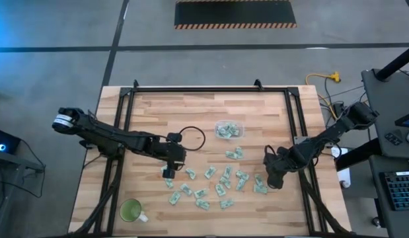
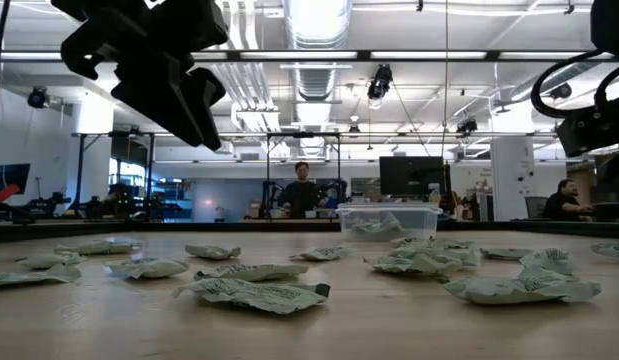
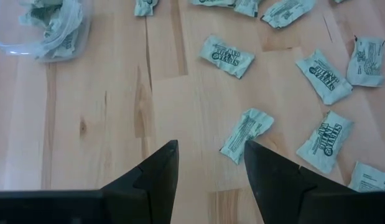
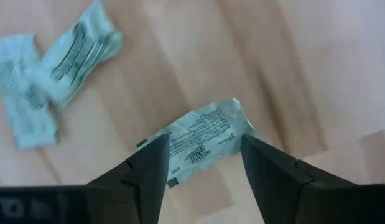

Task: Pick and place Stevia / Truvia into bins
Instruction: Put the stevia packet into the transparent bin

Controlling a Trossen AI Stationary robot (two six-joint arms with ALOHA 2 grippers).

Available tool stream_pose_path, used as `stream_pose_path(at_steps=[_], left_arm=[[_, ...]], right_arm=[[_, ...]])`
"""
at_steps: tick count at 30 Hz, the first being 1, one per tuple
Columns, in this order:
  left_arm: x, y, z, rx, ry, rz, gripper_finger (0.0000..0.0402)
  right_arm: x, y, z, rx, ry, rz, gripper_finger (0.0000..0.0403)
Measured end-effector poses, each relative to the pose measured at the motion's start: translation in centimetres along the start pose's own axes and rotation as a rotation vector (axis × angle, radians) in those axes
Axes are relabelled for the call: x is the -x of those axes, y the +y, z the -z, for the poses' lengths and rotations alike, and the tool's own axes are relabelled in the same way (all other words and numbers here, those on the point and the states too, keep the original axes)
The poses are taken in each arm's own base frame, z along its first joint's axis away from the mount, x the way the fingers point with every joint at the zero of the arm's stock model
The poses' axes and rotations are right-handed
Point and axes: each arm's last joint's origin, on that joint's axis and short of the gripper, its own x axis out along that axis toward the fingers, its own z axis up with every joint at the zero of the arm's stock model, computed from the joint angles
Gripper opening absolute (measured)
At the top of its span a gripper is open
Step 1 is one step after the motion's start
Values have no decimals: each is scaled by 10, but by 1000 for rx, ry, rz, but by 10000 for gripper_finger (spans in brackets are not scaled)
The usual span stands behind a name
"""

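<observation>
The right hand (image 4: 201,165), fingers spread, is hovering over one sachet (image 4: 201,140) lying on the tabletop (image 1: 158,119) at lower right. Step: approach. Next, lowering and pinching. The left hand (image 3: 211,171), also spread, is waiting left of the bin (image 1: 228,129).

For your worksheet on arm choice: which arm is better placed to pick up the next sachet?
Right. The right gripper is open with a Stevia sachet lying between its fingers; the left gripper, also open, has only the end of a sachet in view between its fingers.

Green cup (image 1: 131,211), black cable loop (image 1: 193,137)
</observation>
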Motion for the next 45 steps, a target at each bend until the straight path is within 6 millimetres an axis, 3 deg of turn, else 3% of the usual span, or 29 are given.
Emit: stream_pose_path(at_steps=[6, 17, 28, 31, 37, 45], left_arm=[[0, 0, -1, 1, -6, 0, 167], [0, 0, -1, 26, -5, 0, 167], [0, 0, -1, 25, -5, 0, 167], [0, 0, -1, 25, -4, 0, 167], [0, 0, -2, 26, -21, 0, 167], [0, 0, -8, 33, -75, 1, 167]], right_arm=[[0, -2, -2, 0, -69, 50, 190], [-4, -6, 0, -46, -80, 65, 134], [-4, -3, -1, 30, -86, 49, 21], [1, 0, -4, 72, -114, 62, 13], [21, 14, -21, 196, -328, 129, 13], [40, 13, -47, 224, -739, 459, 13]])
